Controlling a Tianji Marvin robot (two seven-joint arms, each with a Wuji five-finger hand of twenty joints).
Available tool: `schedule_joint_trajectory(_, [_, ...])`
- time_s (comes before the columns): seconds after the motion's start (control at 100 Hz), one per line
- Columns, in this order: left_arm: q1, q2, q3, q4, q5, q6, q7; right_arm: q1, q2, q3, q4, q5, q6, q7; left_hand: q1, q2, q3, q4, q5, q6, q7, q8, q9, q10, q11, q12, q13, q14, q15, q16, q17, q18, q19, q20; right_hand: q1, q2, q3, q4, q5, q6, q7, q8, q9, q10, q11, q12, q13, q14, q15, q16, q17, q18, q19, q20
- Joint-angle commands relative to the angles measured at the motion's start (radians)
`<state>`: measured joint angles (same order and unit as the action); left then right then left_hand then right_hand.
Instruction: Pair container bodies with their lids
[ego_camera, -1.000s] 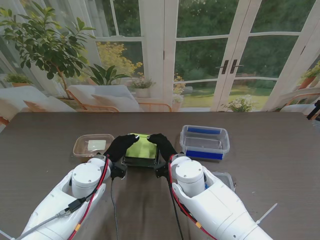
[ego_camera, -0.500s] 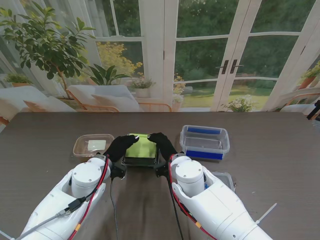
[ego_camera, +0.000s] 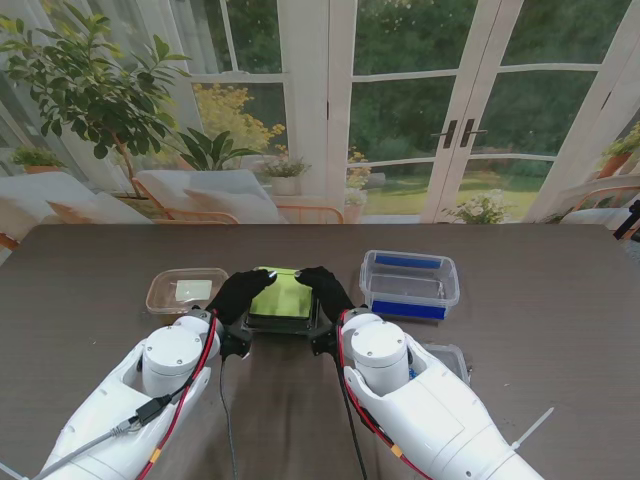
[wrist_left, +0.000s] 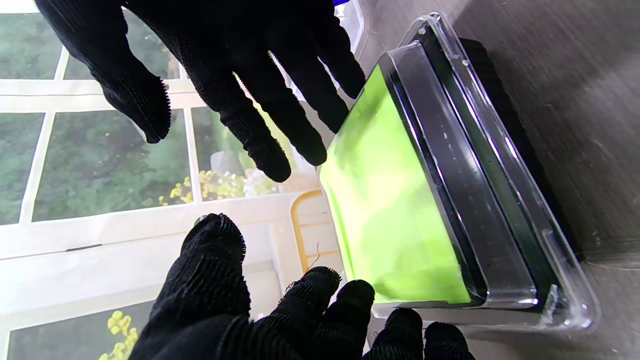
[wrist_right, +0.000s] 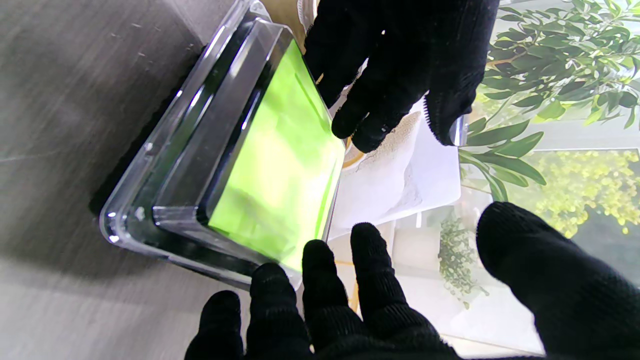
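We spread our left hand (ego_camera: 243, 291) and right hand (ego_camera: 322, 290) over the green-topped box (ego_camera: 282, 297) at 12 o'clock, fingers apart, flanking its lid (wrist_left: 395, 210) seemingly to press it; grip unclear

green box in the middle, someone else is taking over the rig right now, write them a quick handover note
Left hand: fingers spread, resting at the left side of the green box; no firm grip visible.
Right hand: the same on the right side of the box.
Green box: on the table between the hands, clear lid on top; whether it is snapped shut cannot be told.
Brown tub: left of the green box, open, no lid.
Blue tub: right of it, open, no cover on.
Done: green box looks lidded.
Left: check that lid is seated, then find and fit the brown and blue tubs' lids.
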<state>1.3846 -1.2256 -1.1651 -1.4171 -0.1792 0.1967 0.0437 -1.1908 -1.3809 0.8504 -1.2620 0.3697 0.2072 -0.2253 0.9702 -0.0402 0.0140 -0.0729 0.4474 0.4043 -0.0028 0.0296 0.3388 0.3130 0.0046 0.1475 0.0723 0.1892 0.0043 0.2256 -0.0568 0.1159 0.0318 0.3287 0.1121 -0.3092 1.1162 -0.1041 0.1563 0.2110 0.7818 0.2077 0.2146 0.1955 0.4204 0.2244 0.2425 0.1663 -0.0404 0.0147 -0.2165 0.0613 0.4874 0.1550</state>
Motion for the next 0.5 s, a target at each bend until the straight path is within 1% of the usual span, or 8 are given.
schedule_joint_trajectory(0.0, [0.002, -0.004, -0.003, -0.009, 0.001, -0.002, -0.022, -0.001, -0.007, -0.001, -0.004, -0.005, -0.005, 0.010, 0.019, 0.024, -0.022, 0.037, -0.012, -0.014, -0.008, 0.002, 0.006, -0.034, 0.000, 0.004, 0.021, -0.038, 0.012, 0.006, 0.017, -0.084, 0.038, 0.026, 0.018, -0.048, 0.022, 0.001, 0.006, -0.025, 0.009, 0.018, 0.011, -0.039, 0.001, 0.010, 0.057, -0.042, 0.025, 0.020, 0.218, -0.006, -0.029, 0.024])
schedule_joint_trajectory(0.37, [-0.002, -0.003, -0.004, 0.000, 0.003, -0.006, -0.028, 0.007, -0.008, 0.000, 0.008, -0.018, -0.010, 0.004, 0.017, 0.023, -0.022, 0.037, -0.012, -0.016, -0.007, 0.001, 0.005, -0.036, 0.000, 0.004, 0.019, -0.037, 0.012, 0.005, 0.016, -0.084, 0.038, 0.027, 0.016, -0.048, 0.021, 0.001, 0.010, -0.027, 0.009, 0.019, 0.018, -0.039, 0.003, 0.011, 0.056, -0.028, 0.026, 0.020, 0.225, 0.005, -0.046, 0.029])
schedule_joint_trajectory(0.49, [-0.005, -0.003, -0.004, 0.003, 0.004, -0.008, -0.029, 0.010, -0.009, -0.001, 0.012, -0.020, -0.013, 0.003, 0.017, 0.023, -0.022, 0.037, -0.012, -0.015, -0.007, 0.001, 0.004, -0.035, 0.000, 0.003, 0.018, -0.038, 0.012, 0.005, 0.016, -0.084, 0.038, 0.027, 0.016, -0.048, 0.021, 0.001, 0.014, -0.029, 0.010, 0.019, 0.021, -0.039, 0.003, 0.011, 0.051, -0.016, 0.024, 0.020, 0.230, 0.015, -0.053, 0.032])
